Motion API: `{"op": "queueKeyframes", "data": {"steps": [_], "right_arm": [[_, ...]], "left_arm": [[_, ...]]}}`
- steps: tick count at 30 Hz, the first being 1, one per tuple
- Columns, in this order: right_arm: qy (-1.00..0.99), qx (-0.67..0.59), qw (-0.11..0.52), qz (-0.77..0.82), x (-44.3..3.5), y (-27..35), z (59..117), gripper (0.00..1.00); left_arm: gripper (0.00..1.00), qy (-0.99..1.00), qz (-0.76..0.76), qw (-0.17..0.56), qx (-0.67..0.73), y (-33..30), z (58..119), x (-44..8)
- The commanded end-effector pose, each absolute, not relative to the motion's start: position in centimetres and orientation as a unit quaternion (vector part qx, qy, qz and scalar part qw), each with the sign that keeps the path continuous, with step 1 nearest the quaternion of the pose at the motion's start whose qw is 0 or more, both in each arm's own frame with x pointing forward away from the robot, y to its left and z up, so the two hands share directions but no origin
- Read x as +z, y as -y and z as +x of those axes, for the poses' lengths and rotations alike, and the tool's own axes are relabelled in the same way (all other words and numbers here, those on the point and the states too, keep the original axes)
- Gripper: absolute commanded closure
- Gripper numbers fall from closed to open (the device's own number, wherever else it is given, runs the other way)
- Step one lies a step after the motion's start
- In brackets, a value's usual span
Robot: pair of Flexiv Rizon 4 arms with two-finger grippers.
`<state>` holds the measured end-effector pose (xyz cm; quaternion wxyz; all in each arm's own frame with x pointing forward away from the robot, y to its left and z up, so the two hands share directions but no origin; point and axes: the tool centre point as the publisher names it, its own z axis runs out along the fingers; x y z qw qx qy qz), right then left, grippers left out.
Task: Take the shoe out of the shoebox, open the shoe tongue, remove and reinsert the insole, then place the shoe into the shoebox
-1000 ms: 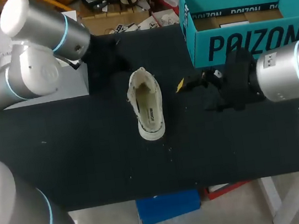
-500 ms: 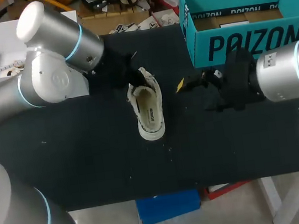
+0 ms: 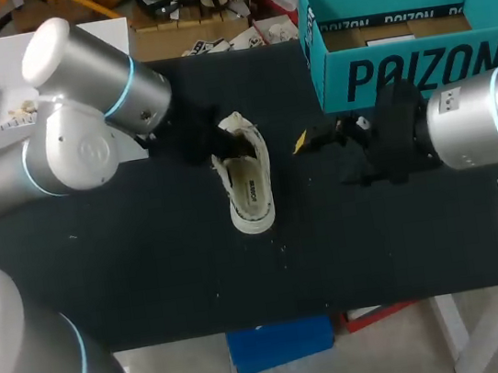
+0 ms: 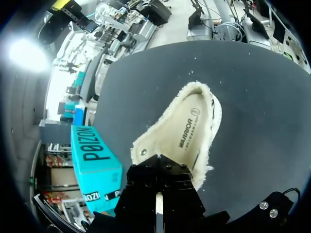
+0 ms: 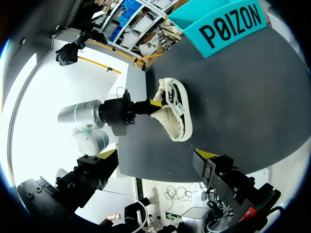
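The shoe [image 3: 249,186] lies out of the box [image 3: 419,74] in the middle of the worktop [image 3: 151,284], its opening facing up. The left hand [image 4: 158,167] is pressed together on the shoe's fleecy edge at the tongue end and seems to be pinching it there. The right hand [image 5: 158,155] is spread and empty, and hangs beside the shoe on the box side.

The main risk, as I judge it, is that nothing pins the shoe down. A pull on the tongue could drag or tip the whole shoe, not fold the tongue back. The soft lining might also slip from so narrow a pinch (fleece gives little purchase).

As for writing, the box carries large dark lettering on its side. The insole has a short printed word, which I leave unread.
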<state>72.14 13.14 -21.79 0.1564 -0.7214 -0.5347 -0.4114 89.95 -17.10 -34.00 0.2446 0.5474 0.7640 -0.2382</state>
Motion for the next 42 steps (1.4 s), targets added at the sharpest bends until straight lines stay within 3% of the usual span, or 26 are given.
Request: {"op": "queueKeyframes", "data": {"steps": [1, 3, 4, 7, 8, 9, 10, 42], "right_arm": [[0.535, -0.411, 0.155, -0.722, -21.8, -13.2, 72.1, 0.00], [0.535, -0.411, 0.155, -0.722, -21.8, -13.2, 72.1, 0.00], [0.535, -0.411, 0.155, -0.722, -21.8, -13.2, 72.1, 0.00], [0.535, -0.411, 0.155, -0.722, -21.8, -13.2, 72.1, 0.00], [0.535, -0.411, 0.155, -0.722, -21.8, -13.2, 72.1, 0.00], [0.535, -0.411, 0.155, -0.722, -21.8, -13.2, 72.1, 0.00], [0.535, -0.411, 0.155, -0.722, -21.8, -13.2, 72.1, 0.00], [0.535, -0.411, 0.155, -0.722, -21.8, -13.2, 72.1, 0.00]], "left_arm": [[1.00, -0.763, 0.554, 0.248, -0.221, 14.3, 89.3, -31.9], [0.97, -0.762, 0.559, 0.248, -0.211, 13.2, 89.3, -31.2], [0.89, -0.762, 0.561, 0.248, -0.205, 12.7, 89.3, -31.0], [0.79, -0.765, 0.562, 0.244, -0.196, 11.3, 89.3, -30.6], [0.65, -0.765, 0.566, 0.243, -0.190, 11.0, 89.3, -30.4], [0.07, -0.764, 0.570, 0.238, -0.188, 10.7, 89.1, -30.3], [0.00, -0.765, 0.569, 0.238, -0.189, 10.5, 88.9, -30.2], [0.00, -0.757, 0.580, 0.230, -0.194, 10.7, 89.7, -30.7]]}}
